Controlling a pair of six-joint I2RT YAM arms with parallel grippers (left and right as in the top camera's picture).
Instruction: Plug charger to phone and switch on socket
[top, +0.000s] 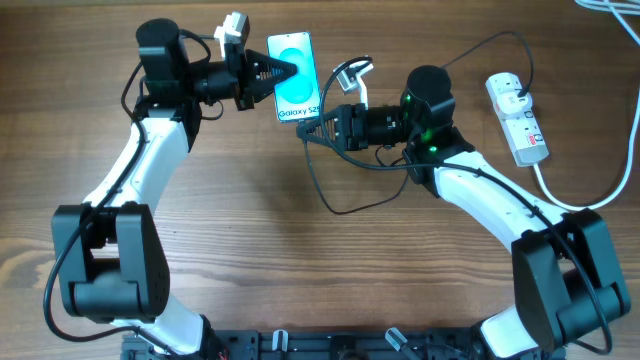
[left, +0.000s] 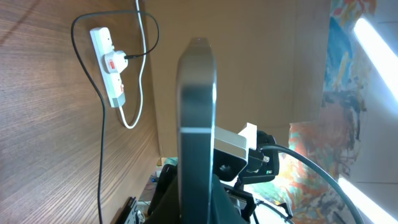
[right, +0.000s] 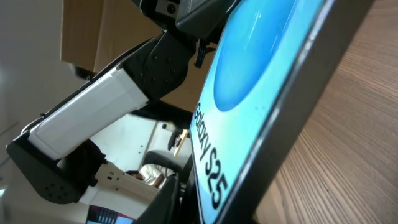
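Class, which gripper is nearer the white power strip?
Right. The right gripper, holding the charger at the bottom edge of the phone, sits left of the power strip; the left gripper, clamping that phone, is farther left.

A brown wood-grain desk (top: 300, 280) is seen, with a white socket (top: 517, 120) laid flat near its far right side. A thick white cord (top: 548, 190) is trailed from the socket over the wood towards the right edge. A loop of the thin black charger (top: 350, 211) cable is rested near the middle.
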